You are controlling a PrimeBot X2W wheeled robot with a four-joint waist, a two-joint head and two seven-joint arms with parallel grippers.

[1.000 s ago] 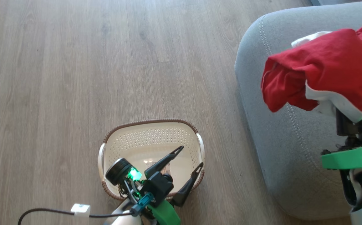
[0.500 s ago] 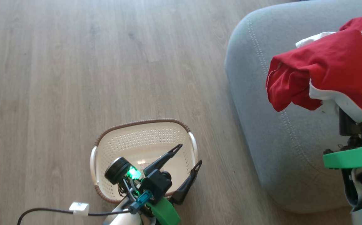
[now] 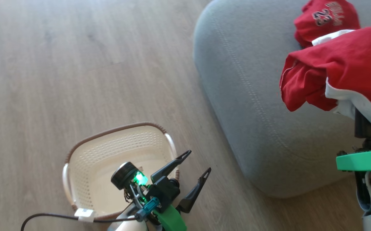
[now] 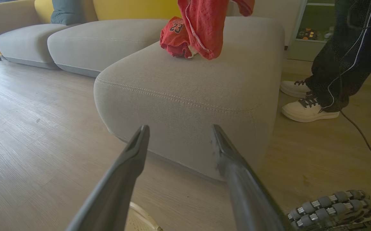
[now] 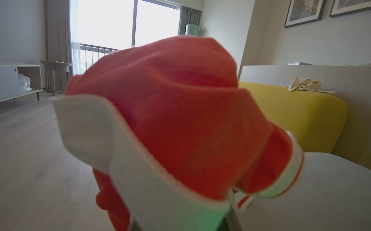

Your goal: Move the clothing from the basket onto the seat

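Head view: right tool (image 3: 365, 126) pinches soft red clothing (image 3: 349, 64) over rounded grey seat (image 3: 252, 112); left tool (image 3: 198, 161) spread.

one down, one aloft

the numbered garment (image 3: 324, 19), red with "23" in black and white, lies crumpled on top of the grey seat (image 3: 252, 96) (rounded corner, one stitched seam). the plain red garment (image 3: 349, 67), white-trimmed, hangs bunched over the seat close beside it. the cream basket (image 3: 114, 129), perforated and brown-rimmed, stands upright on the wood floor (image 3: 76, 64) near the seat's corner, not touching it.
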